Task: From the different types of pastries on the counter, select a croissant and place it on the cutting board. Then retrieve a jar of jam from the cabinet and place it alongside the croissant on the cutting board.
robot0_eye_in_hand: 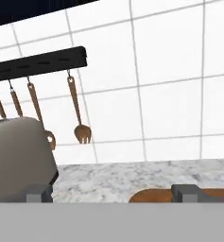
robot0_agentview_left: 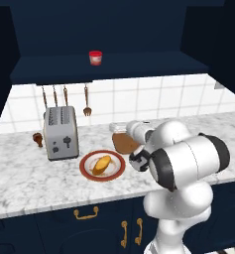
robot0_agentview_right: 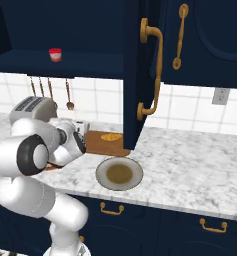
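Observation:
The croissant lies on the brown cutting board, close to its far edge. In the left base view my arm covers most of the cutting board. The jar of jam with its red lid stands on the open shelf of the navy cabinet; the jar is well above my hand. My gripper is open with nothing between its fingertips. It hovers over the board's left end, facing the tiled wall. The gripper sits just left of the croissant.
A larger yellow pastry rests on a red-rimmed plate on the marble counter. A toaster stands to the left, under hanging utensils. A grey plate lies in front of the board. The open cabinet door hangs over the board's right side.

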